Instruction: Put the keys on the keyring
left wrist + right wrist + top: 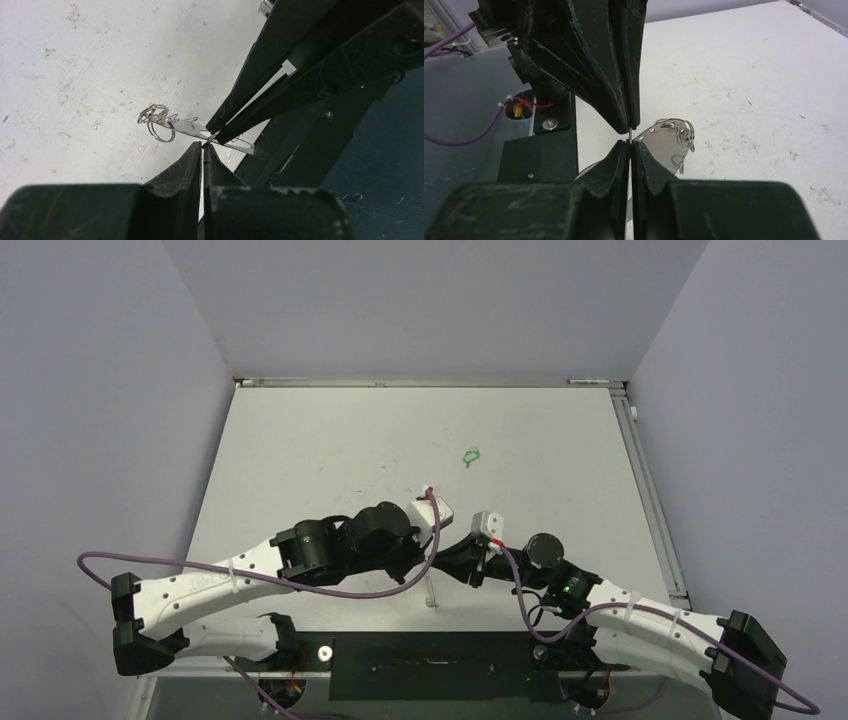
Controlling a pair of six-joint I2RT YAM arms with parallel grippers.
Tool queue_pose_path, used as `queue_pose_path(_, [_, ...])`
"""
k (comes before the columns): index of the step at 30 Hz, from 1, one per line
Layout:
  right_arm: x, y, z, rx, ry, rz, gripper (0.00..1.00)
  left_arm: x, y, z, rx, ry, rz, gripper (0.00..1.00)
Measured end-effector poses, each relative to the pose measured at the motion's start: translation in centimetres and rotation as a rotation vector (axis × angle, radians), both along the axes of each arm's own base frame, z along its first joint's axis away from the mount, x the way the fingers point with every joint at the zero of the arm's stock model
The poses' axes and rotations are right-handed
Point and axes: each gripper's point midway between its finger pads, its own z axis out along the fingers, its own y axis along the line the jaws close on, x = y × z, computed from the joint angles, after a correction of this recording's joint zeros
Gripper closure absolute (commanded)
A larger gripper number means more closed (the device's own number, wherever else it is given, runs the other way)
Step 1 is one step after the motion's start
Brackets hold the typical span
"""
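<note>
Both grippers are pinching the keyring (663, 145). Left gripper (202, 146) is clamping the rim, jaws closed down to the metal's thickness. Right gripper (630, 144) is biting the same stretch of rim from the opposite side, its tips almost touching the left's.

Ring is sitting edge-on over the table (330, 440), around the middle of the near edge. Can't tell if its low side is touching the surface. Wire loops (157, 122) are sticking out on the free side, away from both sets of fingers.

My read: the two-handed hold is steadying a thin, floppy-to-grip part or setting up a regrip, and it's leaving the loops exposed for threading.

Key (471, 454) is lying loose mid-table, toward the far edge, well apart from both arms, with nothing touching it. So threading isn't started.

One arm is going to have to release and fetch the key while the other is holding the ring. Risk: flat metal rotating or slipping in a single pinch.
</note>
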Motion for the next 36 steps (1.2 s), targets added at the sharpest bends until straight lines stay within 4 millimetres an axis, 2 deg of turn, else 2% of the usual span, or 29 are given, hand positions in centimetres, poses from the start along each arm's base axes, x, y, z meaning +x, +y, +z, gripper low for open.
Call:
queue_pose_path(2, [-0.1,-0.1,0.3,0.008,-0.006,0.009,0.95,-0.1,-0.1,0.3,-0.01,-0.005,-0.005,0.97])
queue_pose_path(9, [-0.4,-0.2,0.9,0.033,-0.009,0.034,0.95,-0.2,0.0,0.9,-0.033,-0.018,-0.008,0.5])
queue_pose_path(11, [-0.5,-0.2,1.2,0.046,-0.01,0.038,0.95,-0.3,0.1,1.4,-0.062,-0.022,-0.011,0.42])
queue_pose_path(15, [-0.7,-0.3,2.3,0.088,-0.021,0.049,0.95,-0.6,0.5,3.1,-0.155,-0.048,-0.011,0.41])
queue_pose_path(21, [-1.1,-0.9,4.7,0.211,-0.038,0.047,0.95,-1.7,2.5,6.4,-0.422,-0.117,-0.008,0.53])
queue_pose_path(25, [-1.6,-1.5,6.6,0.325,-0.038,0.055,0.95,-2.7,3.2,8.4,-0.596,-0.157,-0.042,0.53])
queue_pose_path(29, [-1.9,-1.8,8.5,0.428,-0.031,0.072,0.95,-3.4,2.7,9.6,-0.703,-0.172,-0.088,0.55])
queue_pose_path(36, [-2.4,-1.9,10.9,0.558,-0.004,0.113,0.95,-4.0,0.9,10.3,-0.796,-0.183,-0.154,0.66])
